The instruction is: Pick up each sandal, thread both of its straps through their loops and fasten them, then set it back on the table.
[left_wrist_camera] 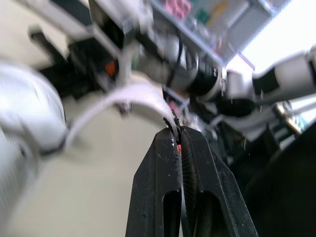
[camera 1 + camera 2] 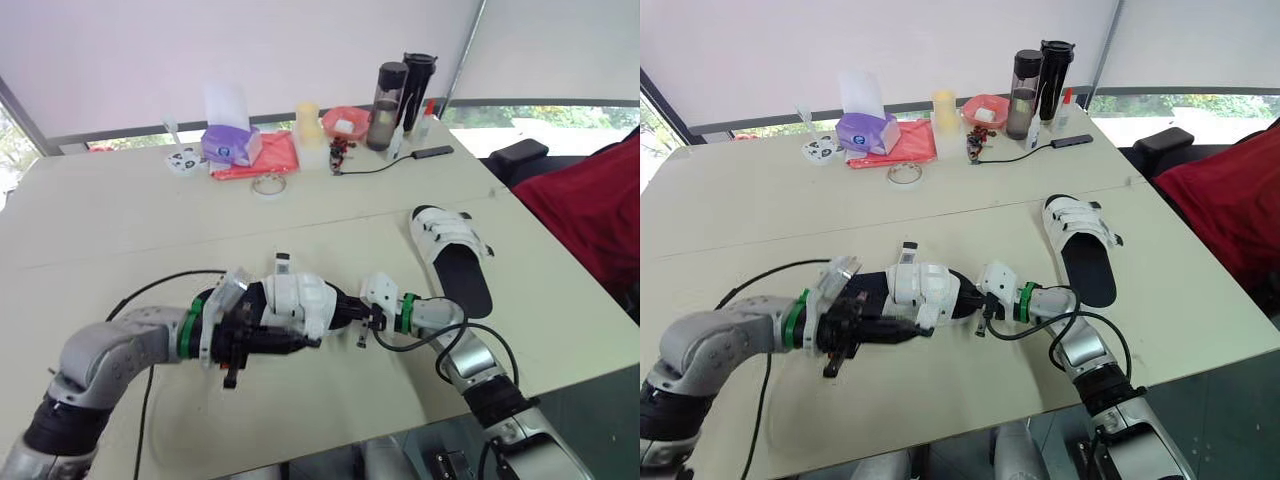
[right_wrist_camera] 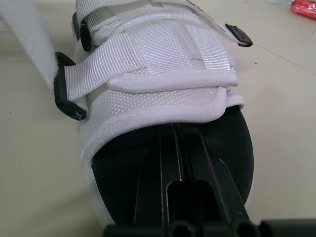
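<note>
Right gripper (image 3: pixel 178 129) fingers pressed together, lying along the black footbed of the near sandal (image 3: pixel 163 64), tips under its white upper. Left gripper (image 1: pixel 176 134) fingers likewise closed, tips at the end of a loose strap (image 1: pixel 123 98) (pinch uncertain). Second sandal (image 2: pixel 452 252) rests flat on the table (image 2: pixel 120 210), beyond.

From our head, both eye views look forward and down across the surface (image 2: pixel 120 210), sharing almost the same scene. Our left wrist view peers closely along its fingers (image 1: pixel 153 197); our right wrist view faces the sandal (image 3: pixel 158 74), very near.
</note>
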You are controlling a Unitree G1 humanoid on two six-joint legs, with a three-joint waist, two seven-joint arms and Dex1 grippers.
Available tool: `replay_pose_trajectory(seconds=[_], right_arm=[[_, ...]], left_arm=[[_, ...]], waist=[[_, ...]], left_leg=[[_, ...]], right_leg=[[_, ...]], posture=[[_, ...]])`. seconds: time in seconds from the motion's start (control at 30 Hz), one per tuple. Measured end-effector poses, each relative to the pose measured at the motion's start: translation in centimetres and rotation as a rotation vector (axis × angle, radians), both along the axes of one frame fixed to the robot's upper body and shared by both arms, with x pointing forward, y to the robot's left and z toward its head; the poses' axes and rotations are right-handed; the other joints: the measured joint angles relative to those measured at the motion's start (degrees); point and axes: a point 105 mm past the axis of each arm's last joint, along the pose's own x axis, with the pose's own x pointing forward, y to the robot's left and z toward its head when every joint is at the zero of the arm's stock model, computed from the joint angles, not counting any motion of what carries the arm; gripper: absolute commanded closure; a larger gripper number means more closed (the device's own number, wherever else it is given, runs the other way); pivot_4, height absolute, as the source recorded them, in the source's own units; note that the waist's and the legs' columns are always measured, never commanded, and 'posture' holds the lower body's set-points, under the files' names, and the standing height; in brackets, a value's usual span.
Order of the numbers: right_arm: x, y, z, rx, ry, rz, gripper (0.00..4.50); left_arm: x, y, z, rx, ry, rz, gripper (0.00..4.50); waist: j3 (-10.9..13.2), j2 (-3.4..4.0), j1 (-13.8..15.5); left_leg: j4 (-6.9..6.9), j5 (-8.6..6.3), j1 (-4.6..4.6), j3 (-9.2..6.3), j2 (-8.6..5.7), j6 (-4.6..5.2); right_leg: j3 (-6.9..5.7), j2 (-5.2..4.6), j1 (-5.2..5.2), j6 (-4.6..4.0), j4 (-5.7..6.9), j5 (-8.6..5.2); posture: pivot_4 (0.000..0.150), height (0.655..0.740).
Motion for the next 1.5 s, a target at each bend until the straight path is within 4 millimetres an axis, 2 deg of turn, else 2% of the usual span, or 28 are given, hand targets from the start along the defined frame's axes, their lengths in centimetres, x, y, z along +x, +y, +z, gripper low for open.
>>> replay_pose_trajectory(seconds=[0.13,0.3,0.57,0.6,0.67,0.83,1.0,1.13,1.2,1.3,1.4,1.5], right_arm=[[0.2,0.0,0.0,0.001,0.001,-0.010,4.50],[0.3,0.0,-0.1,0.002,0.002,-0.015,4.50],[0.2,0.0,-0.2,0.003,0.006,-0.021,4.50],[0.2,0.0,-0.2,0.003,0.005,-0.021,4.50],[0.2,0.0,-0.2,0.003,0.004,-0.021,4.50],[0.2,0.0,-0.2,0.003,0.003,-0.021,4.50],[0.3,0.0,-0.2,0.004,0.003,-0.022,4.50],[0.3,0.0,-0.1,0.002,0.002,-0.022,4.50],[0.3,0.0,-0.1,0.001,0.002,-0.020,4.50],[0.3,0.0,-0.1,-0.001,0.001,-0.016,4.50],[0.3,0.2,-0.1,-0.002,0.001,-0.012,4.50],[0.3,0.2,-0.1,-0.001,0.001,-0.011,4.50]], left_arm=[[3.5,-1.1,0.3,-0.059,0.050,0.154,4.47],[4.9,-1.3,-0.9,-0.043,0.091,0.246,4.47],[6.7,-1.5,-1.2,-0.031,0.094,0.327,4.47],[6.6,-1.5,-1.2,-0.032,0.094,0.324,3.85],[6.8,-1.3,-0.7,-0.047,0.082,0.326,3.06],[6.9,-0.7,0.1,-0.051,0.038,0.325,0.50],[7.4,-0.1,0.7,-0.031,-0.028,0.333,0.50],[9.2,0.5,3.5,0.013,-0.227,0.349,0.50],[9.6,0.2,4.2,0.064,-0.333,0.313,0.50],[10.2,-0.6,3.3,0.156,-0.422,0.233,0.50],[10.6,-0.8,1.6,0.208,-0.397,0.149,0.50],[10.9,-0.6,0.6,0.232,-0.362,0.089,0.50]], waist=[[0.04,-0.10,0.03],[0.02,-0.08,0.11],[0.01,-0.08,0.12],[0.01,-0.08,0.14],[0.01,-0.09,0.14],[-0.01,-0.09,0.13],[-0.01,-0.09,0.15],[-0.01,-0.14,0.19],[-0.02,-0.13,0.17],[-0.02,-0.13,0.09],[-0.02,-0.13,-0.03],[-0.02,-0.13,-0.01]], left_leg=[[0.35,0.00,0.01,-0.06,-0.04,0.00],[0.37,0.00,0.06,-0.07,-0.04,-0.01],[0.41,0.00,0.08,-0.07,-0.05,-0.01],[0.41,0.00,0.08,-0.07,-0.05,-0.01],[0.42,0.00,0.08,-0.06,-0.05,-0.01],[0.42,0.00,0.10,-0.05,-0.05,-0.01],[0.42,0.00,0.10,-0.02,-0.05,-0.02],[0.44,0.00,0.09,0.02,-0.06,-0.02],[0.44,0.00,0.10,0.03,-0.06,-0.02],[0.43,0.00,0.10,0.06,-0.06,-0.02],[0.43,0.00,0.10,0.05,-0.03,-0.01],[0.43,0.01,0.09,0.02,-0.02,-0.01]], right_leg=[[-0.03,0.06,0.04,0.06,0.33,-0.03],[-0.03,0.09,0.06,0.05,0.42,-0.03],[-0.03,0.11,0.11,0.04,0.44,-0.03],[-0.03,0.11,0.11,0.04,0.45,-0.03],[-0.03,0.12,0.13,0.04,0.45,-0.03],[-0.03,0.11,0.16,0.04,0.45,-0.03],[-0.04,0.12,0.16,0.04,0.45,-0.03],[-0.05,0.16,0.17,0.03,0.44,-0.04],[-0.05,0.16,0.18,0.02,0.43,-0.03],[-0.05,0.17,0.17,0.00,0.44,-0.02],[-0.05,0.21,0.15,0.02,0.44,-0.03],[-0.06,0.23,0.14,0.03,0.46,-0.03]], posture=[[0.150,0.7400],[0.150,0.7400],[0.150,0.7400],[0.150,0.7400],[0.150,0.7400],[0.150,0.7400],[0.150,0.7400],[0.150,0.7400],[0.150,0.7400],[0.150,0.7400],[0.150,0.7400],[0.150,0.7400]])
